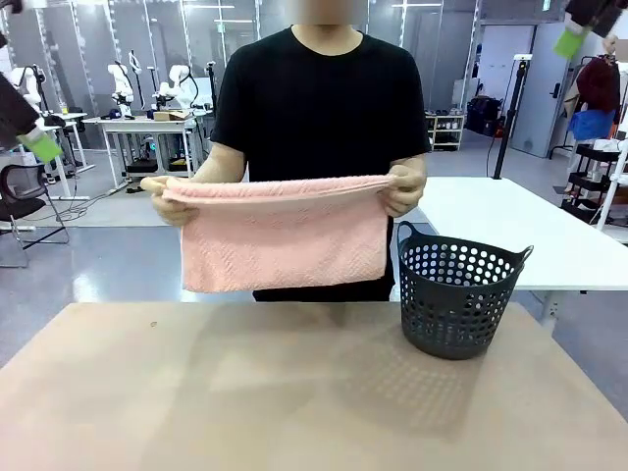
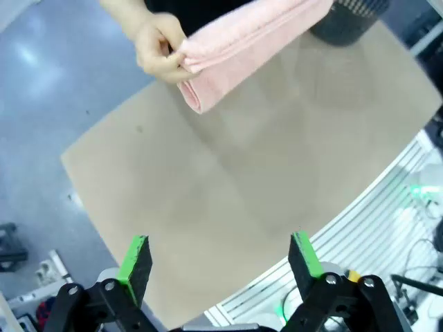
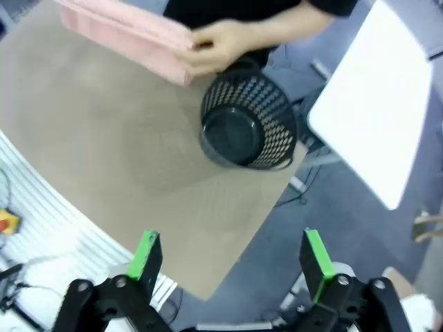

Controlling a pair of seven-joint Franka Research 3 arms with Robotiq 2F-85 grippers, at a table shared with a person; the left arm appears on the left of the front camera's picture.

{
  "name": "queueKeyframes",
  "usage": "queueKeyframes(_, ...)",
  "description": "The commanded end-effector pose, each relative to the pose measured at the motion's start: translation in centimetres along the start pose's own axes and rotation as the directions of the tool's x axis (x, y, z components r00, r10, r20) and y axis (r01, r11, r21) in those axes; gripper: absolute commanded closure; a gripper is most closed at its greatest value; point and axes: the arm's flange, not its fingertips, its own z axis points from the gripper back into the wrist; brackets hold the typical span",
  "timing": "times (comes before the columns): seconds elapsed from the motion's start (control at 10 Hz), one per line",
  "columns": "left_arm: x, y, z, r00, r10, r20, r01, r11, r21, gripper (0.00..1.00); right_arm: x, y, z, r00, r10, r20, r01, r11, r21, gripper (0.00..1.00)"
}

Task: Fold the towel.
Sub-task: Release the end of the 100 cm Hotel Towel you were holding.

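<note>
A person at the far side of the table holds the salmon-pink towel by its two top corners. It hangs doubled over in the air, above the table's far edge. It also shows in the left wrist view and the right wrist view, pinched in the person's hands. My left gripper is open, high above the table's left part, with nothing between its fingers. My right gripper is likewise open and empty, high over the right side near the basket.
A dark grey perforated basket stands empty on the tan table at the far right, and is seen from above in the right wrist view. A white table stands behind it.
</note>
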Motion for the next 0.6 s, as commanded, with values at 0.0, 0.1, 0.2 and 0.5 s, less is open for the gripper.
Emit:
queueKeyframes(0.0,-0.4,0.7,0.4,0.998,0.06,0.006,-0.061,0.998,0.009,0.0,-3.0,1.1,-2.2,0.999,-0.045,0.012,0.044,0.995,0.091,0.0)
queueKeyframes(0.1,-0.4,1.3,1.0,0.997,0.071,0.019,-0.071,0.997,-0.001,0.0,-4.1,1.7,-3.6,0.998,-0.059,-0.011,0.06,0.99,0.127,0.0)
queueKeyframes(0.2,0.0,1.7,1.2,0.998,0.067,0.003,-0.067,0.998,0.005,0.0,-4.6,2.3,-4.5,0.997,-0.076,-0.002,0.076,0.989,0.128,0.0)
queueKeyframes(0.5,1.4,1.9,1.5,1.0,0.024,-0.015,-0.024,0.999,-0.026,0.0,-5.1,3.4,-6.6,0.998,-0.068,0.007,0.066,0.989,0.131,0.0)
